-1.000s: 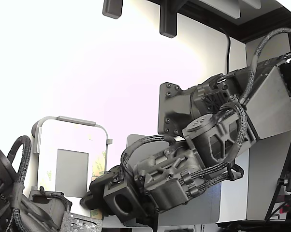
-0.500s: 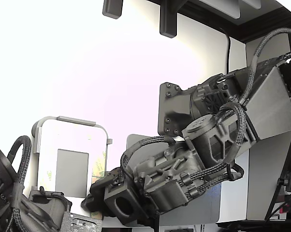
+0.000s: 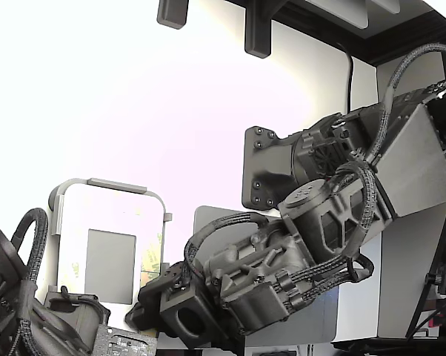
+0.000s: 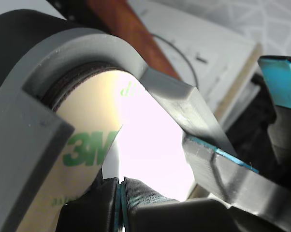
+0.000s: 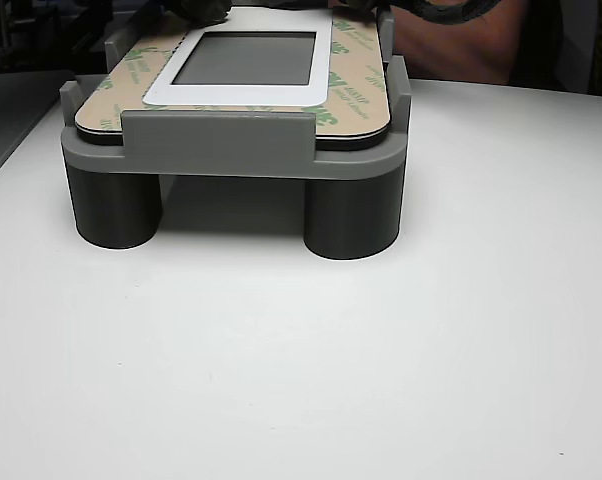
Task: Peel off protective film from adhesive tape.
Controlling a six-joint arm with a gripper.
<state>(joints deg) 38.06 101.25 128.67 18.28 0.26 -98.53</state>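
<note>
Protective film (image 3: pixel 155 261) first: lies as a narrow pale yellow-green strip with green 3M print, flat along the panel edge nearer the exterior view's right. From that view's left: sits in a grey fixture (image 3: pixel 116 185), probably so that the raised walls stop the white panel (image 3: pixel 108 215) and its grey rectangle patch (image 3: pixel 110 265) sliding under a pull, while leaving the edges reachable. Further right, reaches in low as a dark cabled arm (image 3: pixel 282 274), likely to meet the strip at a shallow angle. Ends in the gripper (image 4: pixel 120 195), fingertips pressed together with only a thin teal line between them, seemingly clamped on a lifted corner of the protective film where white shows beneath. Looks like the very start of the peel; calls for a slow pull back along the strip, lest the thin corner slip out or tear
</note>
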